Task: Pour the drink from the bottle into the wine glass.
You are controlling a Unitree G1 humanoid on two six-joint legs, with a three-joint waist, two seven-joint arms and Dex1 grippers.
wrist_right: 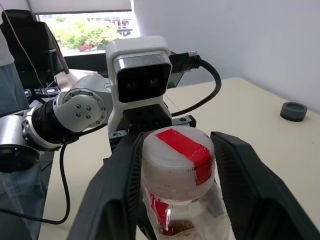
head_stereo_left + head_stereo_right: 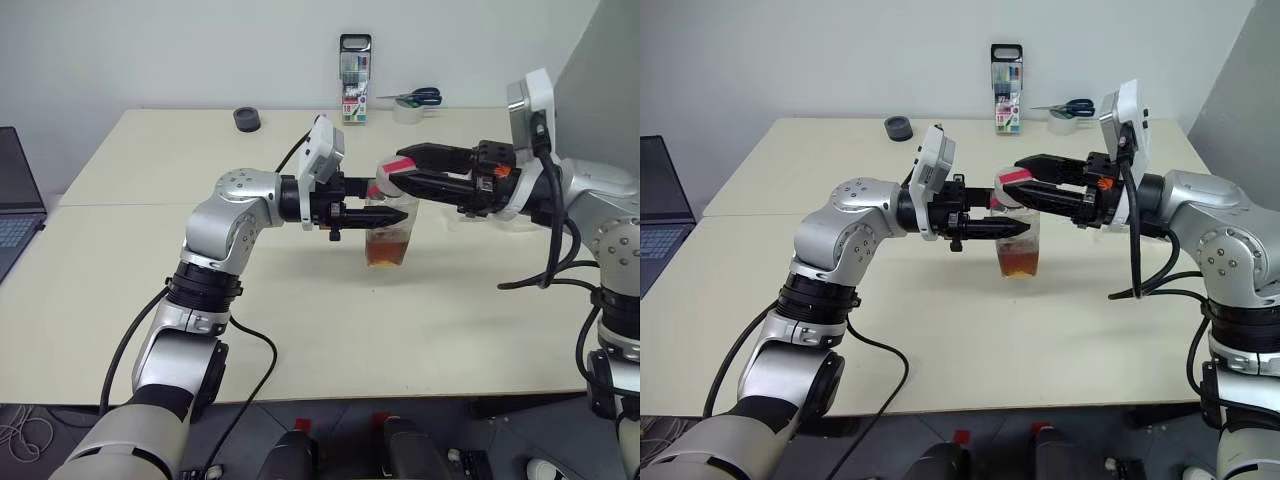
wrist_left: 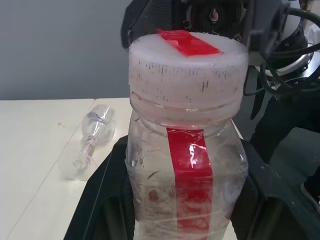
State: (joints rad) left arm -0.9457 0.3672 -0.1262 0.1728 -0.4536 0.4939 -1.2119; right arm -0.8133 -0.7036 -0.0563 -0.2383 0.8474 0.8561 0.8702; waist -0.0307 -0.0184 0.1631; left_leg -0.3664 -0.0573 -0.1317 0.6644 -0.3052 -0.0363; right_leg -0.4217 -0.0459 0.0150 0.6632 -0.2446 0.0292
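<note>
Gripping the bottle (image 2: 1020,240) upright by its body between the left gripper (image 2: 1012,229) fingers (image 3: 102,200) — long axis vertical. Flanking the white cap (image 1: 176,155) with the right gripper (image 2: 1012,190) fingers (image 1: 245,185), spread, apparently not yet squeezing. Lying on its side beyond the left fingers on the surface (image 3: 35,130) — the wine glass (image 3: 87,142).

A small clear plastic bottle with a white cap (image 2: 388,235) is held at centre frame above the pale beige surface (image 2: 300,320), between the left hand (image 2: 372,214) and the right hand (image 2: 392,178). A clear stemmed wine glass (image 3: 92,137) lies on its side beyond. A tall marker pack (image 2: 354,80), blue-handled scissors (image 2: 415,97) and a dark round cap (image 2: 247,119) line the upper edge.
</note>
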